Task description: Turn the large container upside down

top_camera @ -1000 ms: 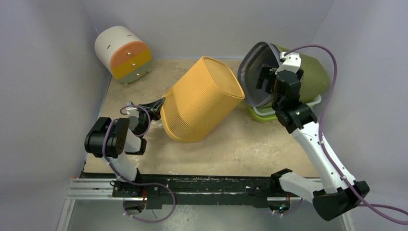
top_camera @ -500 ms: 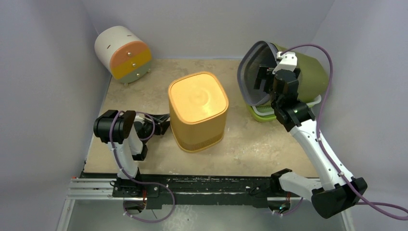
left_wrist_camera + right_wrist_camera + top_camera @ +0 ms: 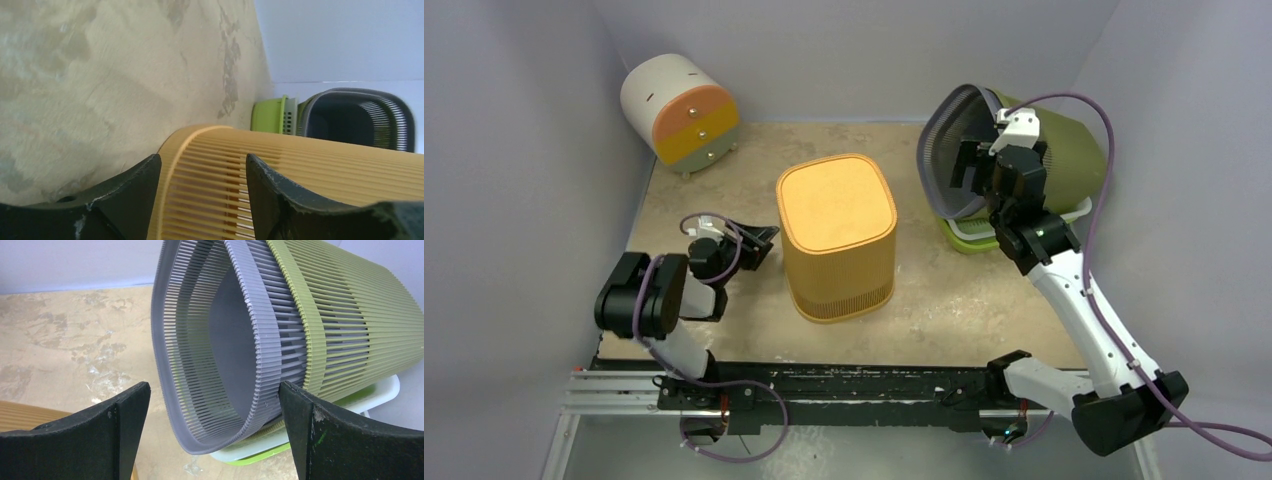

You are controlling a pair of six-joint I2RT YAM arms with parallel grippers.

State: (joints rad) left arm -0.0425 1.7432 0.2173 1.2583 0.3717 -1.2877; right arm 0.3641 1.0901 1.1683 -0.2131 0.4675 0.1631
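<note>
Straight ahead of the left hand [image 3: 757,246]: blocked by the ribbed side of the orange container [image 3: 836,235], near the spread fingertips. Open table [image 3: 724,180] past that hand's far side, up to the round drawer unit [image 3: 682,108] in the corner. Ahead of the right hand [image 3: 971,166]: closed off by the grey basket [image 3: 939,130], nested in the green basket [image 3: 1074,150] over a lime tray [image 3: 969,240]. Bare table to that hand's left.

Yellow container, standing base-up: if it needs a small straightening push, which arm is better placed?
Left. The left gripper sits right beside the yellow container, jaws open toward its ribbed wall. The right gripper is off at the grey basket, facing it, jaws open.
</note>
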